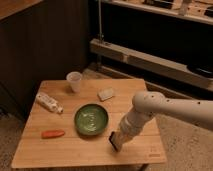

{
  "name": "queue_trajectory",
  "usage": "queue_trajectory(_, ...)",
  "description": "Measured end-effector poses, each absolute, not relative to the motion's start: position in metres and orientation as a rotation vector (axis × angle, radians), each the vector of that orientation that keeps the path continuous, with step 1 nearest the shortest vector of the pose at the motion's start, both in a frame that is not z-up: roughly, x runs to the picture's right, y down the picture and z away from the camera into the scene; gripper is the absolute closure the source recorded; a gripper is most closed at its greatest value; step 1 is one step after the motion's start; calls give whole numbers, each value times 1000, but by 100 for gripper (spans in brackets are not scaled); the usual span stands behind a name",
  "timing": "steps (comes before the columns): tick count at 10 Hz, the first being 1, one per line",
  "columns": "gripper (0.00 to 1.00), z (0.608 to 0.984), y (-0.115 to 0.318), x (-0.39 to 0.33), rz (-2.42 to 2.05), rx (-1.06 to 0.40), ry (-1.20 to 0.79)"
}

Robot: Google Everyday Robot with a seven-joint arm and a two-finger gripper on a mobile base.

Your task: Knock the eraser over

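Note:
My white arm reaches in from the right, and its gripper hangs low over the front middle of the wooden table, just right of the green bowl. The gripper's tip is a dark, blocky shape clear of the tabletop. I cannot tell the small black eraser apart from that dark tip; it may be hidden at or under the gripper.
A pale beige sponge-like block lies at the back middle. A white cup stands at the back left. A white bottle lies on its side at the left. An orange carrot lies at the front left. A metal shelf rack stands behind the table.

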State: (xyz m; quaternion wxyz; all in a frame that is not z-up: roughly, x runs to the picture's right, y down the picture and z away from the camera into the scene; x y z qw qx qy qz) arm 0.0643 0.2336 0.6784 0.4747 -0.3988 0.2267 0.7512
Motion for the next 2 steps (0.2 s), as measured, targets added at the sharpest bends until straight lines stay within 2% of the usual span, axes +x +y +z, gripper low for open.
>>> queue_trajectory(2, 94, 680, 232, 62, 1835, -975, 549)
